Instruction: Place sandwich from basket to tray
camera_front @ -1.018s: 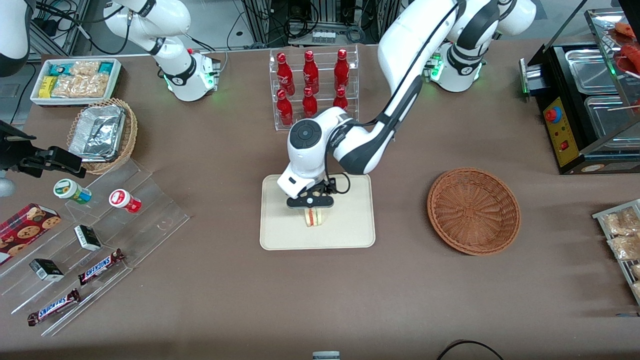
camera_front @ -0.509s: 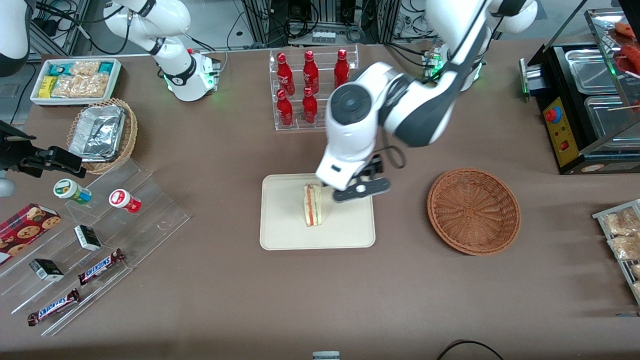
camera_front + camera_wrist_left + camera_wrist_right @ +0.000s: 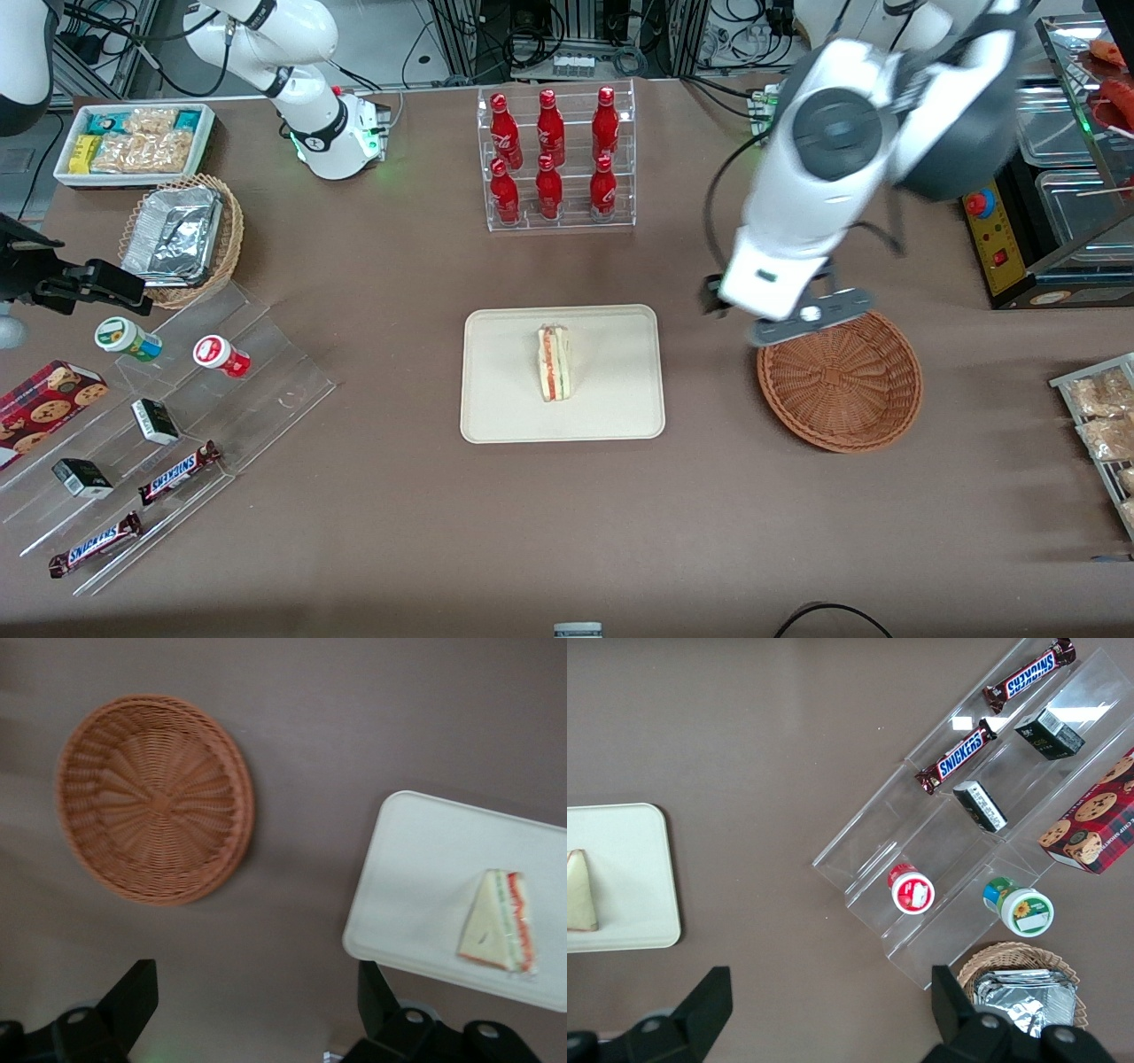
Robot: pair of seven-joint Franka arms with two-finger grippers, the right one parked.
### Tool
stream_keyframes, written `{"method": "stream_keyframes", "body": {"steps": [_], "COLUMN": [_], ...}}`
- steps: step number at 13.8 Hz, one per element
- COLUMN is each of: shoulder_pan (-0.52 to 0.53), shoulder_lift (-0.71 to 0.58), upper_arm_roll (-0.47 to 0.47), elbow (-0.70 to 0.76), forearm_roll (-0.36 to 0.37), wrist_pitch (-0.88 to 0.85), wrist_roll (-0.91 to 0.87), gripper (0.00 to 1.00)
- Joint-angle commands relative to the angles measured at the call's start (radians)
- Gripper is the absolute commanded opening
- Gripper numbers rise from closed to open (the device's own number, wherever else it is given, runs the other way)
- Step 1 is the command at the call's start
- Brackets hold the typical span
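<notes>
**Left arm raised, gripper spread and empty**

Reaches in from the upper right of the front view, white forearm angled down toward the frame's middle right. Wrist turned downward, large round joint cap facing the camera. Gripper [image 3: 780,323] held high above the table, right of centre in the front view, jaws parted wide. Both dark fingers [image 3: 133,997] seen from the wrist camera, well apart, nothing gripped between them. Black cable looped alongside the wrist housing.
</notes>
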Motion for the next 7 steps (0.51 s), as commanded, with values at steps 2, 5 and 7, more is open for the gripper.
{"method": "stream_keyframes", "body": {"steps": [2, 5, 7], "shoulder_pan": [0.116, 0.251, 0.325], "shoulder_lift": [-0.116, -0.173, -0.191], "upper_arm_roll": [-0.008, -0.006, -0.006], "elbow": [-0.07, -0.074, -0.074], "forearm_roll": [-0.018, -0.072, -0.083], "wrist_pitch": [-0.071, -0.126, -0.156], "wrist_roll": [0.192, 0.378, 0.518], "gripper": [0.99, 0.99, 0.99]}}
